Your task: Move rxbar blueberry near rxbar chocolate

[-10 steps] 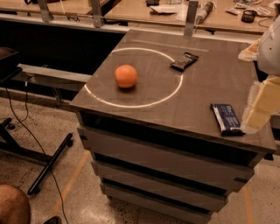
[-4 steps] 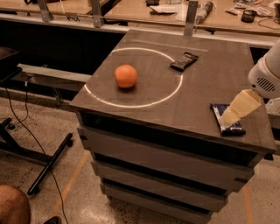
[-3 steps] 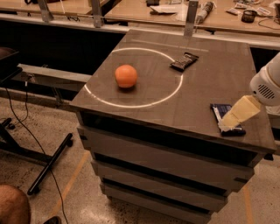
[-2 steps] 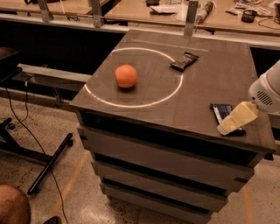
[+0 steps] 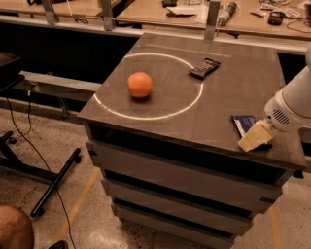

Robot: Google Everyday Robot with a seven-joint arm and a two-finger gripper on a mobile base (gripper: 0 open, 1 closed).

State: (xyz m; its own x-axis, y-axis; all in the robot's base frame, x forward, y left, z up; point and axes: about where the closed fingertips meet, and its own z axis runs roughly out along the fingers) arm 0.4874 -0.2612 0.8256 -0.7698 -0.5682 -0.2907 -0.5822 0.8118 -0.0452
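The rxbar blueberry (image 5: 242,124), in a navy-blue wrapper, lies flat near the front right corner of the dark table (image 5: 204,116); its near end is hidden under my gripper. My gripper (image 5: 254,138), with pale cream fingers below a white arm, is low over that near end, right at the table surface. The rxbar chocolate (image 5: 204,68), in a black wrapper, lies at the back of the table on the rim of the white painted circle (image 5: 194,99).
An orange (image 5: 140,84) sits inside the circle at the left. The table's front edge runs just below my gripper. A wooden bench (image 5: 218,14) with small items stands behind. A black stand leg (image 5: 53,182) lies on the floor at left.
My gripper has come down and a little sideways to the blueberry bar, from high up at the right to its near end at the table's front right.
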